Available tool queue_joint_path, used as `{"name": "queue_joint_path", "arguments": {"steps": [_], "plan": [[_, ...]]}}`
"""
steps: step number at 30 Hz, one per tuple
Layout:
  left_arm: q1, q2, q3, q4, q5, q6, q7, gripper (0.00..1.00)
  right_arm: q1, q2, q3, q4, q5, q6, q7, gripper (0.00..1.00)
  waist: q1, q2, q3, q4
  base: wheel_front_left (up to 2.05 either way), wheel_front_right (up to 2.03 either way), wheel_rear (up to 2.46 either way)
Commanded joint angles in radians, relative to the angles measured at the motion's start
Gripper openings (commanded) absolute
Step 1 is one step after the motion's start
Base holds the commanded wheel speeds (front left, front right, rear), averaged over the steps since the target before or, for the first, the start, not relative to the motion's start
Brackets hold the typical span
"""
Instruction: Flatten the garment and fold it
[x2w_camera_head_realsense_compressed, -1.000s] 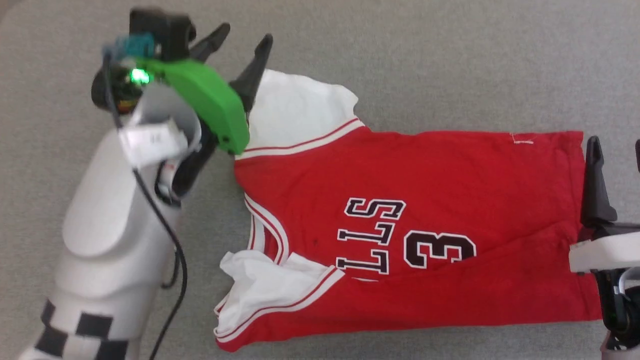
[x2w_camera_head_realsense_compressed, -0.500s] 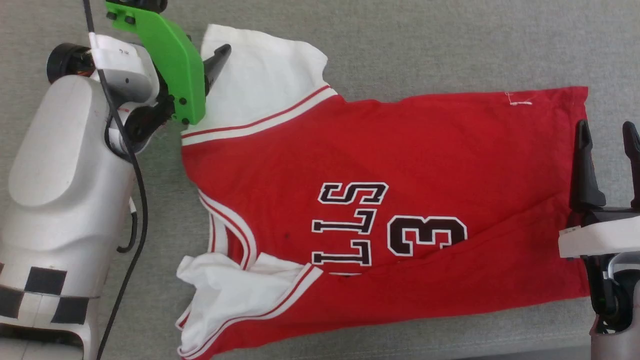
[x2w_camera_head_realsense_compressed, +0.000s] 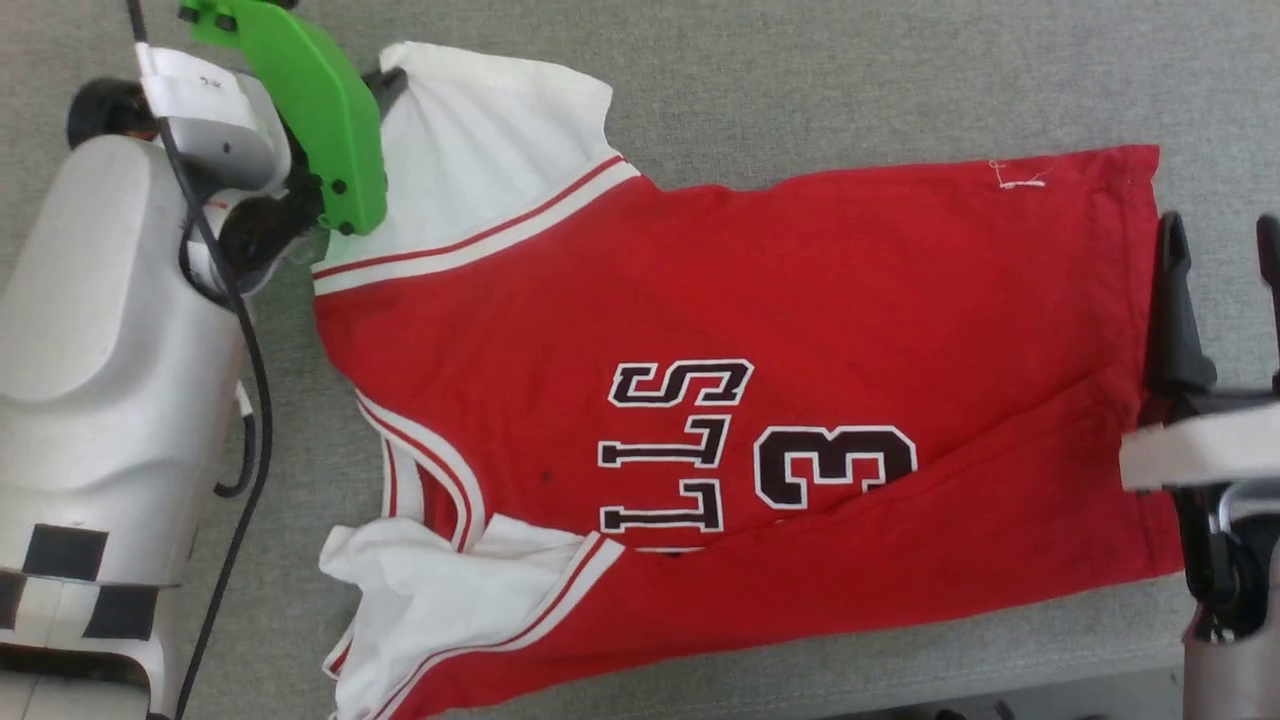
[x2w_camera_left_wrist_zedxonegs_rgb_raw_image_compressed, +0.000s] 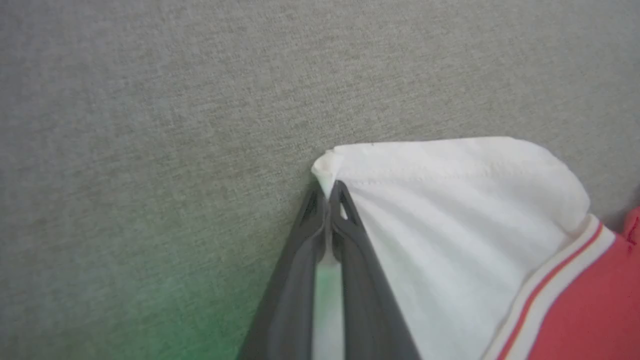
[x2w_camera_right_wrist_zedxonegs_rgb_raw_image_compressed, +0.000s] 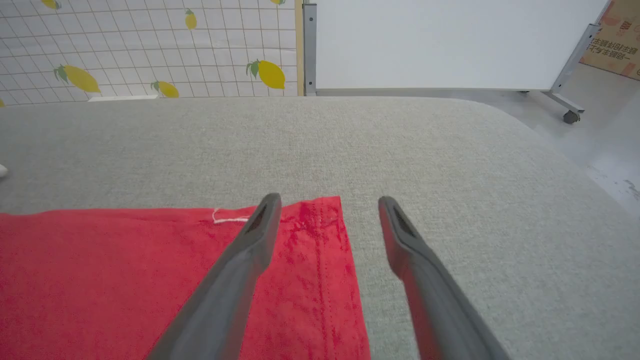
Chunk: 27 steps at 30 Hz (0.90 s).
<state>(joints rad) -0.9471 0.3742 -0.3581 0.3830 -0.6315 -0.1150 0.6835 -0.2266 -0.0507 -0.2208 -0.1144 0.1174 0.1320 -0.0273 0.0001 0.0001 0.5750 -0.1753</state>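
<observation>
The garment (x2w_camera_head_realsense_compressed: 760, 330) is spread across the grey surface (x2w_camera_head_realsense_compressed: 900, 80) but neither flattened nor folded yet — one white sleeve (x2w_camera_left_wrist_zedxonegs_rgb_raw_image_compressed: 450, 200) is pinched at its corner by the clenched left gripper (x2w_camera_left_wrist_zedxonegs_rgb_raw_image_compressed: 332, 189), the other sleeve (x2w_camera_head_realsense_compressed: 430, 600) is bunched, and the right gripper (x2w_camera_right_wrist_zedxonegs_rgb_raw_image_compressed: 330, 201) is held released over the hem (x2w_camera_right_wrist_zedxonegs_rgb_raw_image_compressed: 320, 260).

The left gripper (x2w_camera_left_wrist_zedxonegs_rgb_raw_image_compressed: 330, 194) pinches a corner of the garment (x2w_camera_left_wrist_zedxonegs_rgb_raw_image_compressed: 595, 315).
Its dark fingers (x2w_camera_left_wrist_zedxonegs_rgb_raw_image_compressed: 361, 260) are pressed together on the hemmed tip of the white sleeve (x2w_camera_left_wrist_zedxonegs_rgb_raw_image_compressed: 450, 215). Striped trim (x2w_camera_left_wrist_zedxonegs_rgb_raw_image_compressed: 550, 282) borders the sleeve's opposite edge, and grey fabric surface (x2w_camera_left_wrist_zedxonegs_rgb_raw_image_compressed: 150, 125) surrounds the sleeve.
</observation>
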Motion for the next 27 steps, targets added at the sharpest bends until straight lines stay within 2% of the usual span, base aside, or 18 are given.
{"name": "queue_joint_path", "arguments": {"steps": [1,4,8,12,17,21,26,27], "plan": [[0.037,-0.003,-0.015,0.019,-0.010,-0.005,0.004,0.00,-0.045,0.000,0.012,-0.018,-0.008,-0.001,0.020,1.00,-0.0001,-0.0001,-0.025,0.016,0.00,0.00,0.00],[0.047,-0.005,-0.019,0.016,-0.017,-0.007,-0.012,0.00,-0.110,-0.005,0.038,-0.033,0.013,-0.001,0.100,1.00,-0.0001,-0.0001,-0.041,0.022,0.00,0.00,0.00],[0.048,-0.008,-0.030,0.009,-0.020,-0.009,-0.031,0.00,-0.224,-0.072,0.058,-0.003,0.071,-0.001,0.293,1.00,-0.0001,-0.0001,-0.045,0.032,0.00,0.00,0.00],[0.036,-0.017,-0.044,0.004,-0.024,-0.011,-0.041,0.00,-0.322,-0.135,0.046,0.087,0.106,-0.001,0.493,1.00,-0.0001,-0.0001,-0.034,0.047,0.00,0.00,0.00],[0.020,-0.028,-0.061,0.007,-0.028,-0.012,-0.049,0.00,-0.368,-0.195,0.042,0.210,0.106,-0.001,0.737,1.00,-0.0001,-0.0001,-0.018,0.064,0.00,0.00,0.00],[0.008,-0.031,-0.071,0.012,-0.031,-0.013,-0.053,0.00,-0.381,-0.211,0.023,0.244,0.098,-0.001,0.812,1.00,-0.0001,-0.0001,-0.008,0.072,0.00,0.00,0.00],[-0.003,-0.032,-0.079,0.018,-0.036,-0.013,-0.053,0.00,-0.375,-0.200,0.002,0.267,0.102,-0.001,0.845,1.00,-0.0001,-0.0001,0.001,0.079,0.00,0.00,0.00],[-0.006,-0.031,-0.080,0.019,-0.037,-0.013,-0.052,0.00,-0.374,-0.195,-0.002,0.273,0.103,-0.001,0.849,0.97,-0.0001,-0.0001,0.004,0.079,0.00,0.00,0.00]]}}
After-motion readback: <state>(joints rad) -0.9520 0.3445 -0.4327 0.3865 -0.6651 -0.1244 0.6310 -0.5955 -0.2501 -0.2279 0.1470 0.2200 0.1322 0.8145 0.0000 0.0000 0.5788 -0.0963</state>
